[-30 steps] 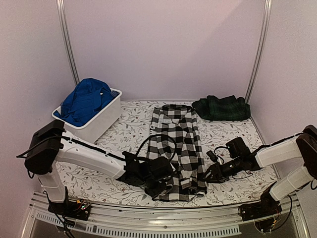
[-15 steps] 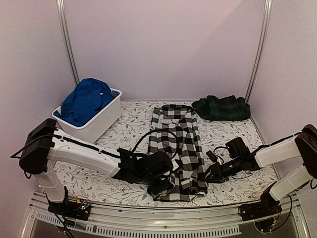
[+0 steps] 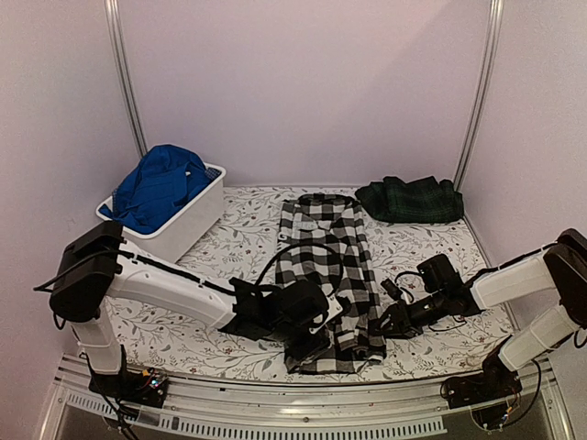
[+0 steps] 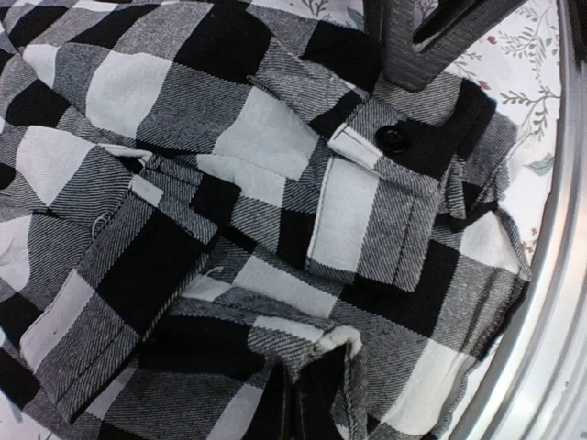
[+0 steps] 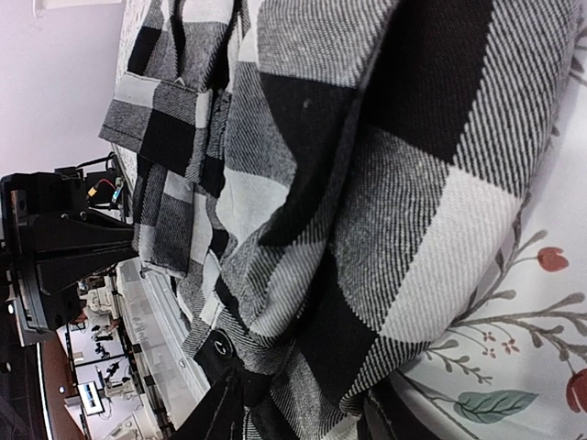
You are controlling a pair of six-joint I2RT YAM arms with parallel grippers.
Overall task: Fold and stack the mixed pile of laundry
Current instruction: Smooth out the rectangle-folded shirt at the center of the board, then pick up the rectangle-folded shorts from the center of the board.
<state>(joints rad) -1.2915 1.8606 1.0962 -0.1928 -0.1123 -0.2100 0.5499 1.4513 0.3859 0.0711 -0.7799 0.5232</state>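
Observation:
The black-and-white checked shirt [image 3: 328,257] lies lengthways in the middle of the table. My left gripper [image 3: 312,346] sits on its near hem, shut on a pinch of the cloth [image 4: 367,341]; the fingertips are buried in the folds. At the shirt's near right corner my right gripper [image 3: 383,323] is part open at a thick fold by the buttoned cuff [image 5: 218,341], and cloth shows between its fingers [image 5: 220,412]. The dark tartan garment [image 3: 410,199] lies bunched at the back right. A bright blue garment [image 3: 156,186] is heaped in the tub.
The white plastic tub [image 3: 188,225] stands at the back left on the flowered tablecloth [image 3: 422,266]. A metal rail [image 3: 303,412] runs along the near edge just under the shirt's hem. Upright frame posts stand at both back corners.
My left gripper has shut on the shirt's near hem and shifted slightly right, bunching the cloth there. The right gripper has barely moved.

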